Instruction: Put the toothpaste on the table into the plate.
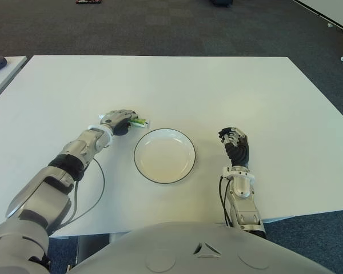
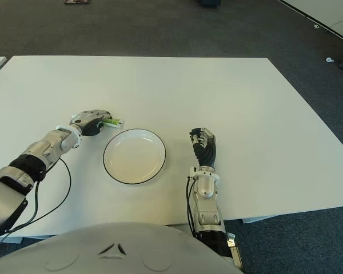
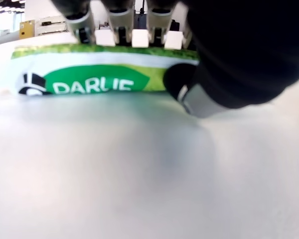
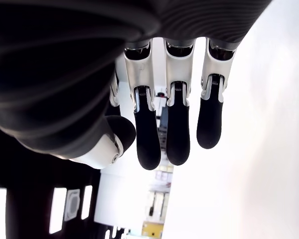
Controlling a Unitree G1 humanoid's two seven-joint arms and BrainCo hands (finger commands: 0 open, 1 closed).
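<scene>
Left wrist view shows left hand (image 1: 119,121) fingers (image 3: 139,37) open around green-and-white toothpaste (image 3: 89,79) lettered white.

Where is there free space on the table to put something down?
The table is bare beyond the plate and between plate and right hand. The plate is empty too. It is crowded only at the plate's upper left, where the left hand is open around the toothpaste.

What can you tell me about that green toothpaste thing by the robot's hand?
The toothpaste is a flat green and white pack with white lettering on a green patch, apparently a carton. It lies on the white table, just beyond the plate's far left rim, not in it. The left hand covers one end, fingers curled over its top edge and thumb in front of its face.
</scene>
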